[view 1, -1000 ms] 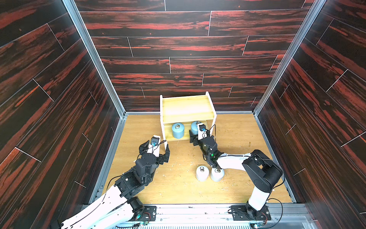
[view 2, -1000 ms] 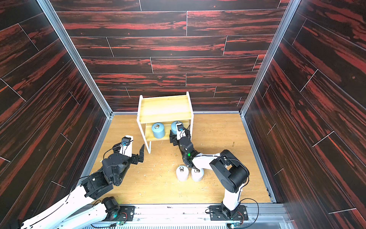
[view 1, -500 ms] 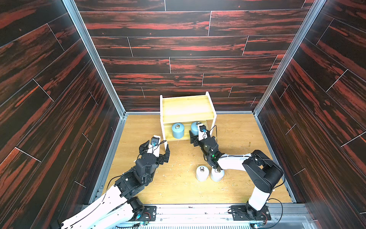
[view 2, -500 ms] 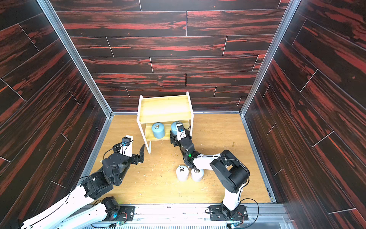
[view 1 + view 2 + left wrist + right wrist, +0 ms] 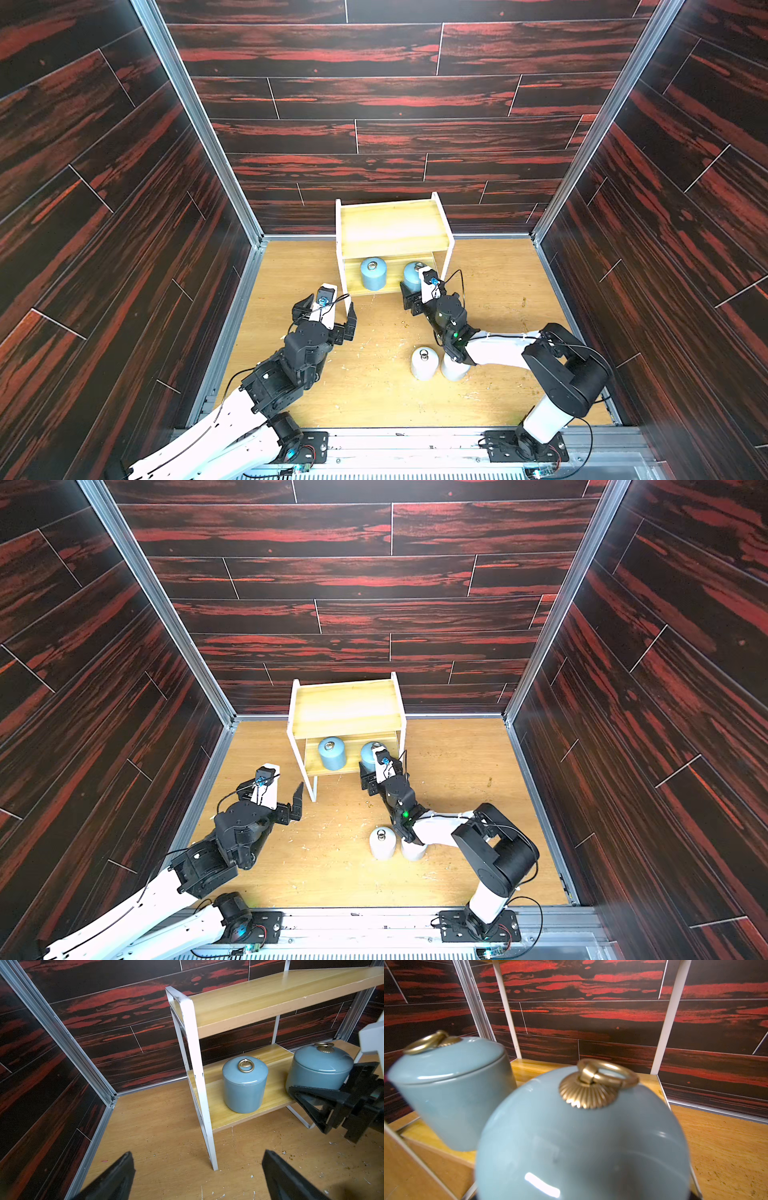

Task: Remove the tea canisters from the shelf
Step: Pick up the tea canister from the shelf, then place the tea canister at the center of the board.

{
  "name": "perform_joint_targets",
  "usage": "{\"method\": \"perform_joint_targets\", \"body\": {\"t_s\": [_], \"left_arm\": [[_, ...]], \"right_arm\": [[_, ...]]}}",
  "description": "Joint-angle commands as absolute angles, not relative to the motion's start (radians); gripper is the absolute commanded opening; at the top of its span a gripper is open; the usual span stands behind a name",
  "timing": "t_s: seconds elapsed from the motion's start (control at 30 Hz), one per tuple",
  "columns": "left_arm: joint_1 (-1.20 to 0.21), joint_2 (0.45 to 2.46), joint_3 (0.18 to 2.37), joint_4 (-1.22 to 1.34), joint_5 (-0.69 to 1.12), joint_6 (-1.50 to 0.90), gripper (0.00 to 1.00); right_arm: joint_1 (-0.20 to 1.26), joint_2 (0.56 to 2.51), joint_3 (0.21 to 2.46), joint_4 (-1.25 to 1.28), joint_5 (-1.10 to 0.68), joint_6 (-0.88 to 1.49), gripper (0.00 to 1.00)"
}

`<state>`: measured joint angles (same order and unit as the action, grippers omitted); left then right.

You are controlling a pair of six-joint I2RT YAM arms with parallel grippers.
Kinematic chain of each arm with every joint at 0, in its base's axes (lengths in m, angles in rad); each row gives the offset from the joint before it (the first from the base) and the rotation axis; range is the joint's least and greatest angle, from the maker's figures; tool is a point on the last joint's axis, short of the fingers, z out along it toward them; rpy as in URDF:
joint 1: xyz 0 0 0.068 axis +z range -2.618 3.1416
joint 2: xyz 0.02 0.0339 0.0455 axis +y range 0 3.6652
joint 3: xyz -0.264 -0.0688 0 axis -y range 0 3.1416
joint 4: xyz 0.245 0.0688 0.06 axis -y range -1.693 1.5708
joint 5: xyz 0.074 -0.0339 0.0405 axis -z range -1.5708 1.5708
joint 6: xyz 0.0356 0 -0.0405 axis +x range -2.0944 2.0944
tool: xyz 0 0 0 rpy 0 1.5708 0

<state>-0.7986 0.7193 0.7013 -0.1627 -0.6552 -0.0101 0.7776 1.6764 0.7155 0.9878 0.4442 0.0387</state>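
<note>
Two white canisters (image 5: pixel 424 365) stand upright on the bench (image 5: pixel 365 399), close together beside the right arm, which partly hides one of them. They are off the shelf (image 5: pixel 392 226), so I judge that half of the task is done. Small crumbs lie on the light, wood-grained bench.

Further on, the left fingers (image 5: pixel 286 1180) are spread wide and hold nothing, just before the near white leg of the shelf. Probably this arm waits for its turn. The right fingers (image 5: pixel 315 1097) pinch the right blue canister (image 5: pixel 320 1068) low on its body, I think because the round, glossy shoulder would slip. I cannot tell whether it is lifted from the lower board.

The left blue canister (image 5: pixel 245 1084) stands free on the same board, near it but apart. Both are smooth glazed cylinders, each with a brass-coloured ring on a ribbed cap. The top board of yellowish wood is bare. Behind everything is the wall (image 5: pixel 374 104) of dark planks with red streaks.
</note>
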Motion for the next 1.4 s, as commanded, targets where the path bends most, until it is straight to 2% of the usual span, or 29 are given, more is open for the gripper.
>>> {"method": "perform_joint_targets", "body": {"t_s": [0.0, 0.33, 0.73, 1.37], "left_arm": [[-0.794, 0.716, 0.717, -0.159, -0.651, 0.002, 1.0], [-0.794, 0.706, 0.719, -0.158, -0.646, 0.005, 1.0], [-0.794, 0.665, 0.703, -0.162, -0.653, 0.015, 1.0], [-0.794, 0.62, 0.684, -0.164, -0.67, 0.019, 1.0]], "right_arm": [[0.796, 1.621, 0.699, 1.032, 0.429, 0.025, 0.73], [0.853, 1.52, 0.629, 1.019, 0.438, 0.017, 0.73], [1.035, 1.448, 0.561, 0.995, 0.509, 0.037, 0.73], [1.361, 1.598, 0.517, 1.046, 0.748, 0.192, 0.72]]}}
